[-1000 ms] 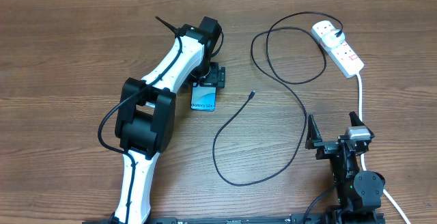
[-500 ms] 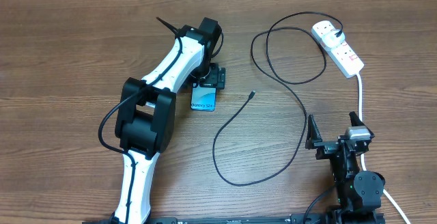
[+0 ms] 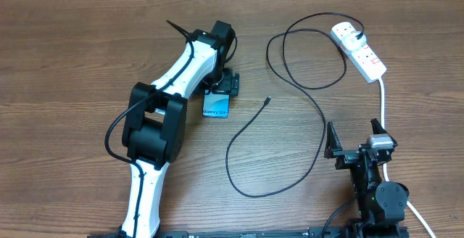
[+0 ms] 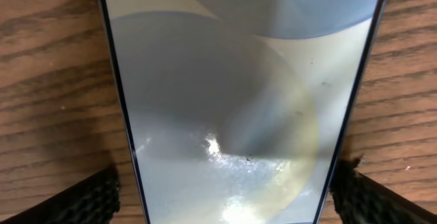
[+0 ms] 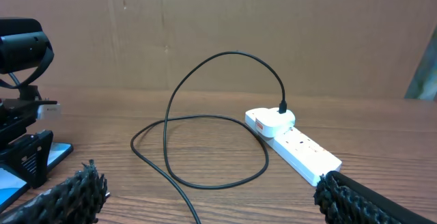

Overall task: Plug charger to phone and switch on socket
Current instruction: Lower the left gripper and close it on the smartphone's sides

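The phone lies flat on the wooden table, its pale blue screen up, and it fills the left wrist view. My left gripper is lowered over the phone's far end and is open. Its fingers stand one at each long edge, with a sliver of wood showing on the left side. The charger's black cable loops across the table. Its small plug tip lies loose to the right of the phone, and its white plug head sits in the socket. My right gripper is open near the front edge, holding nothing.
The socket's white cord runs down past my right arm toward the front edge. In the right wrist view the socket and the cable loop lie ahead, with a cardboard wall behind the table.
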